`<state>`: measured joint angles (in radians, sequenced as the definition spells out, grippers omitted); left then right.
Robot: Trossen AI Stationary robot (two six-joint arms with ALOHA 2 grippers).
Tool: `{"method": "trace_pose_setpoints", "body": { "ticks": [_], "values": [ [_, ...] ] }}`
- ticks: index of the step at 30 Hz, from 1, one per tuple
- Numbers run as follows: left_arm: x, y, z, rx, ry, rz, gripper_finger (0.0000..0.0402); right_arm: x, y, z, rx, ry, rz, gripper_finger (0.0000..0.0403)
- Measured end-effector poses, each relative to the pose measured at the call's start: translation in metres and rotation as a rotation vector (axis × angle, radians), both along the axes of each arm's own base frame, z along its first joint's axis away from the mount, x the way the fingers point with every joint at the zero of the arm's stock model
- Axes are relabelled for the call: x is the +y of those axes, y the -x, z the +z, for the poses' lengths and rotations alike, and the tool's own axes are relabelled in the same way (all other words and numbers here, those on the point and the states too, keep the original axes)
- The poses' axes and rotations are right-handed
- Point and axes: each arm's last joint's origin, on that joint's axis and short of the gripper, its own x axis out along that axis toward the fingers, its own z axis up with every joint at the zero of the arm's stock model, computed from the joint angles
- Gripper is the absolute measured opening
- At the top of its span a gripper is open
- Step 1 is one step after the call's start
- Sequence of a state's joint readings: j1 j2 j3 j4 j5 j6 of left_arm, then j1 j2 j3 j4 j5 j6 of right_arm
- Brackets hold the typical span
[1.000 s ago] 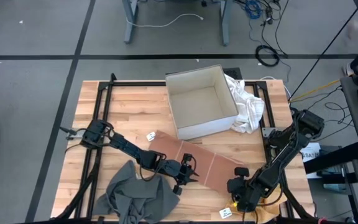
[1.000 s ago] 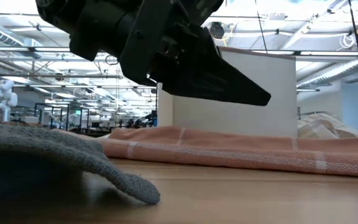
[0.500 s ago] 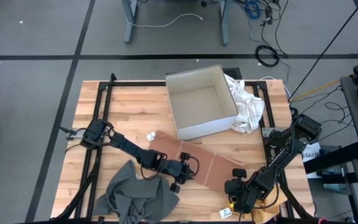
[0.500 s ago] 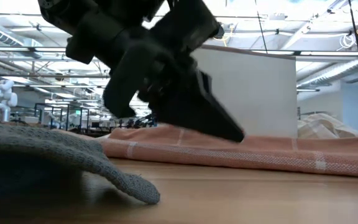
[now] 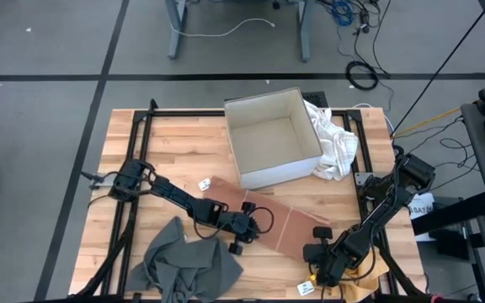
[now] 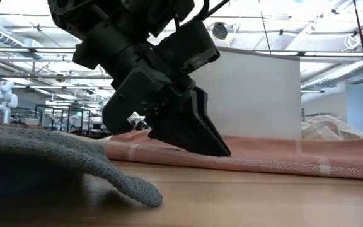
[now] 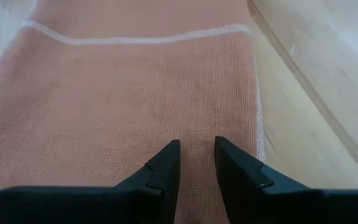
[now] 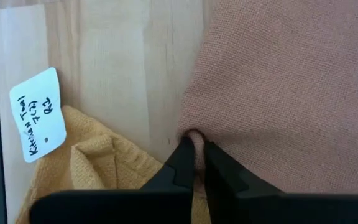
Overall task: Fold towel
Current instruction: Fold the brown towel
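Note:
A salmon towel (image 5: 268, 215) with pale stripes lies flat and slantwise on the wooden table, in front of the white box. My left gripper (image 7: 196, 149) slants down over the towel's middle near its near edge, open by a narrow gap with nothing between the fingers. In the low view its tips (image 6: 216, 150) reach down to the towel (image 6: 282, 154). My right gripper (image 8: 194, 149) stands at the towel's near right corner (image 5: 317, 246), shut on the cloth. My left gripper's tips are at the towel's surface (image 7: 194, 134); whether they touch it I cannot tell. My right gripper pinches the towel's edge (image 8: 192, 134) between its two fingers, coming steeply from above. A small pucker of cloth rises between the tips; the rest of the towel lies flat on the table.
A crumpled grey towel (image 5: 183, 265) lies at the near left, beside my left arm. An open white box (image 5: 272, 139) stands at the back with white cloth (image 5: 335, 143) beside it. A yellow cloth (image 8: 98, 168) with a paper tag (image 8: 39, 115) lies by my right gripper.
My left gripper has tipped more steeply down, and its tips have come down to the salmon towel while sliding a little toward the table's right. The towel lies as before.

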<state>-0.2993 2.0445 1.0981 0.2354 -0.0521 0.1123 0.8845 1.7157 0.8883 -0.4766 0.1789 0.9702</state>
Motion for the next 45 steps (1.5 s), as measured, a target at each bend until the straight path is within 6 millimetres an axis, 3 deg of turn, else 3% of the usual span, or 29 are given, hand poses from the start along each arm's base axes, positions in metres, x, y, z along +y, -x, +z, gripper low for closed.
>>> {"method": "trace_pose_setpoints", "body": {
  "ticks": [5, 12, 17, 22, 29, 38, 41, 45],
  "values": [
    [0.0, 0.001, 0.0, 0.011, -0.004, -0.002, 0.0106, 0.002, -0.004, 0.025, 0.065, 0.162, 0.049, 0.0003],
    [0.002, 0.0, 0.0, 0.015, 0.005, -0.008, 0.0106, 0.008, -0.033, 0.085, -0.062, 0.273, 0.144, 0.0002],
    [0.002, 0.0, 0.0, 0.013, 0.005, -0.008, 0.0106, -0.004, -0.059, 0.102, -0.148, 0.335, 0.232, 0.0001],
    [0.002, 0.0, 0.0, 0.012, 0.005, -0.008, 0.0106, -0.025, -0.091, 0.101, -0.203, 0.385, 0.308, 0.0001],
    [0.002, 0.0, 0.0, 0.01, 0.002, -0.009, 0.0106, -0.047, -0.131, 0.08, -0.213, 0.375, 0.387, 0.0002],
    [0.002, 0.0, 0.0, 0.007, -0.01, -0.019, 0.0106, -0.043, -0.157, 0.041, -0.227, 0.335, 0.438, 0.0008],
    [0.002, 0.0, -0.001, 0.009, -0.01, -0.018, 0.0106, -0.044, -0.158, 0.036, -0.206, 0.354, 0.43, 0.0033],
    [0.002, 0.0, -0.001, 0.012, -0.009, -0.017, 0.0106, -0.04, -0.15, 0.045, -0.212, 0.379, 0.41, 0.0105]
  ]
}}
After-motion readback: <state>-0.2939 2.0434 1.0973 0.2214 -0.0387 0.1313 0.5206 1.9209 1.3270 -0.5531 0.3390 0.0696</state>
